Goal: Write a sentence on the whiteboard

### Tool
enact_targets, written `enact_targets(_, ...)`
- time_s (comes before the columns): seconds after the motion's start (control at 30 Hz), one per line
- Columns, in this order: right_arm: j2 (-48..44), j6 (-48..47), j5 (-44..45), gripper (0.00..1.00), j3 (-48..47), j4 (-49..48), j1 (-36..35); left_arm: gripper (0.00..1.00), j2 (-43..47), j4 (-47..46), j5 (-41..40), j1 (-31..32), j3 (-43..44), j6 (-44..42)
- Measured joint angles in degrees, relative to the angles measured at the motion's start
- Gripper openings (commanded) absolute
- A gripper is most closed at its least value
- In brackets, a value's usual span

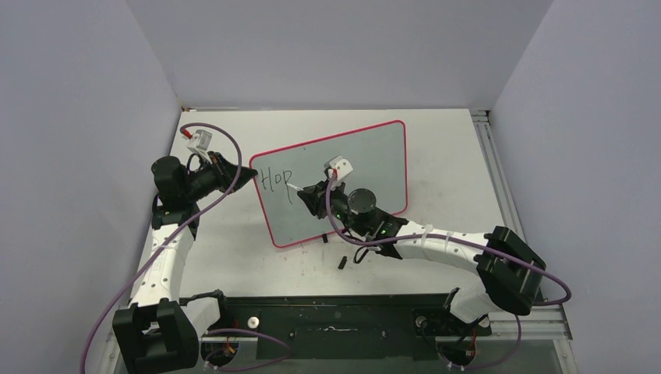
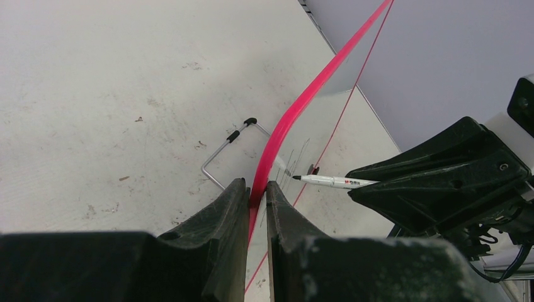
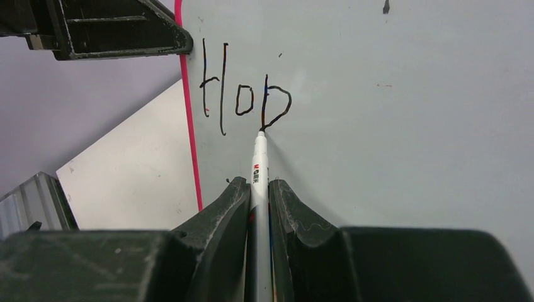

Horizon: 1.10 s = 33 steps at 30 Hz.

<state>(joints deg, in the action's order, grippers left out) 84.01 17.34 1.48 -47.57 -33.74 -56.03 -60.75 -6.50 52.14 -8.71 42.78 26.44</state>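
Note:
The whiteboard [image 1: 351, 175] stands tilted on the table, pale grey with a red-pink rim [image 2: 296, 110]. Black lettering "Hop" [image 3: 242, 100] is the sentence on it, near its left edge; the same letters [image 1: 275, 179] show small from above. My left gripper [image 2: 256, 189] is shut on the board's left rim. My right gripper [image 3: 257, 185] is shut on a white marker pen [image 3: 259, 160], whose black tip touches the stem of the "p". In the left wrist view the pen [image 2: 330, 182] points at the board's face.
A bent wire stand [image 2: 227, 148] with black ends lies on the table behind the board. A small black pen cap [image 1: 342, 261] lies in front of the board, near the right arm. Purple walls close in the table on three sides.

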Motion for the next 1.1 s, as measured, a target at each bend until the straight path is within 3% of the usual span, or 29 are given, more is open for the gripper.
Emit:
enact_targets(0.33,-4.7,-0.3,2.1,0.05,0.1,0.8,0.4,0.12,0.0,0.0,0.0,0.0,0.0,0.0)
enact_targets(1.1,-3.4,-0.2,1.5,0.05,0.7,1.3,2.4,0.12,0.0,0.0,0.0,0.0,0.0,0.0)
